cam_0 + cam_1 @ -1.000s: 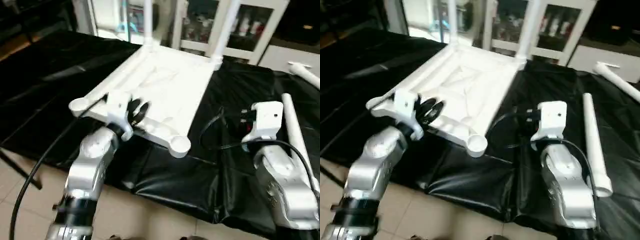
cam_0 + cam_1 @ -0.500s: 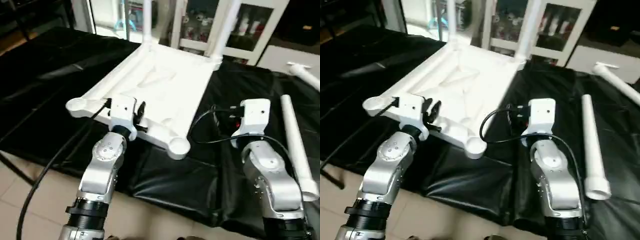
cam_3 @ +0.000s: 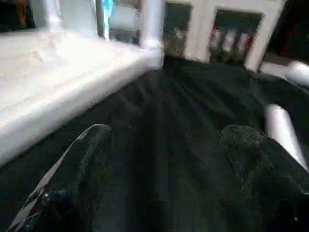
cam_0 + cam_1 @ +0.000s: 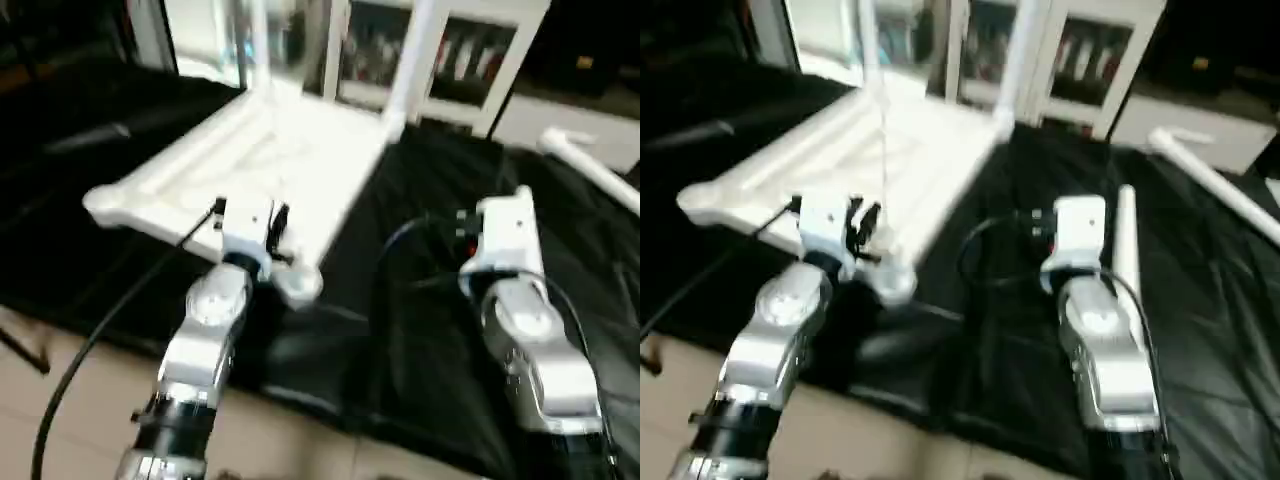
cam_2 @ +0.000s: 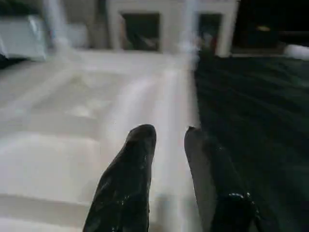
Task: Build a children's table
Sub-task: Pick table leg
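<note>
Tabletop [image 4: 290, 160] lies underside-up on black-covered table [image 4: 430, 330], two legs fitted at far corners; left gripper [image 5: 169, 140] narrowly parted, empty, over near edge; right gripper [image 3: 164, 140] wide, empty; next, seize loose leg [image 4: 1127, 250].

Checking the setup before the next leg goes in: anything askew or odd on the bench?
Nothing damaged or spilled. The tabletop lies underside up, two legs standing in its far sockets. Two loose legs lie on the black cover to the right, not yet fitted.
</note>
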